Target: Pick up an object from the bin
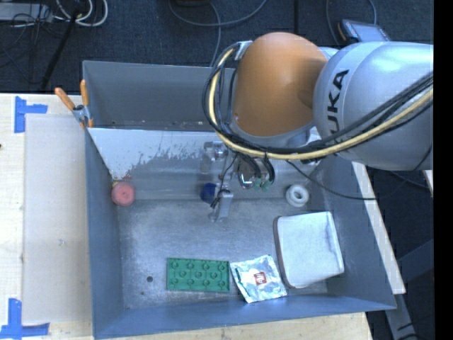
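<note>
Small blue thing (208,192), roundish, lies on the bin (141,239) floor near the back wall, abt mid-width. Gripper (220,209) is down in the bin right beside it, its tip just right of and a bit in front of the blue thing. Whether it grips the thing, or how wide it stands, can't tell. Arm's orange cover (272,83) & looped cables hang over the back-right of the bin. Nearest neighbour: green studded plate in front, apart from the gripper. White ring to the right. Pink round piece (123,193) lies well off to the left, by the left wall. Towards the front: white tub (309,250) at right, foil packet (259,278) just beside its front-left corner, green studded plate (199,275) just left of the packet. Open grey floor separates the blue thing from all of these
</note>
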Action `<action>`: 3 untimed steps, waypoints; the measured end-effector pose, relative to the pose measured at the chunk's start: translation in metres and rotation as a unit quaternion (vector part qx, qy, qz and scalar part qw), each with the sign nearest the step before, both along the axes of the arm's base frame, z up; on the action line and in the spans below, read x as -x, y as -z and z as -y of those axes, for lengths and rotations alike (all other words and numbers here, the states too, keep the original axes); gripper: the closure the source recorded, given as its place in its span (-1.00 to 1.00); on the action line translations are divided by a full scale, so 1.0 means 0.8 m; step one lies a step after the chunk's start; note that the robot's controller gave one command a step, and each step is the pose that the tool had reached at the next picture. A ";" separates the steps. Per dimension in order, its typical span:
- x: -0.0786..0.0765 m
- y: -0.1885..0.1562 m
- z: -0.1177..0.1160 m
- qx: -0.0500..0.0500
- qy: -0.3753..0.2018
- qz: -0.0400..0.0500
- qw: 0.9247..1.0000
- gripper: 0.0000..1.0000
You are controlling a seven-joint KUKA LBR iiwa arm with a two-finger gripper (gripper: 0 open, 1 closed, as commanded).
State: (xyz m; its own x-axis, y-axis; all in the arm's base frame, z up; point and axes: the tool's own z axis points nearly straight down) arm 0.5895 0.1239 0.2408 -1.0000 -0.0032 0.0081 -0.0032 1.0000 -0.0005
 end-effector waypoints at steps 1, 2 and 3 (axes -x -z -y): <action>0.142 0.182 -0.026 0.000 -0.056 -0.003 0.998 -1.00; 0.110 0.216 -0.037 -0.001 -0.029 0.003 1.000 -1.00; 0.111 0.215 -0.036 -0.001 -0.027 0.003 1.000 1.00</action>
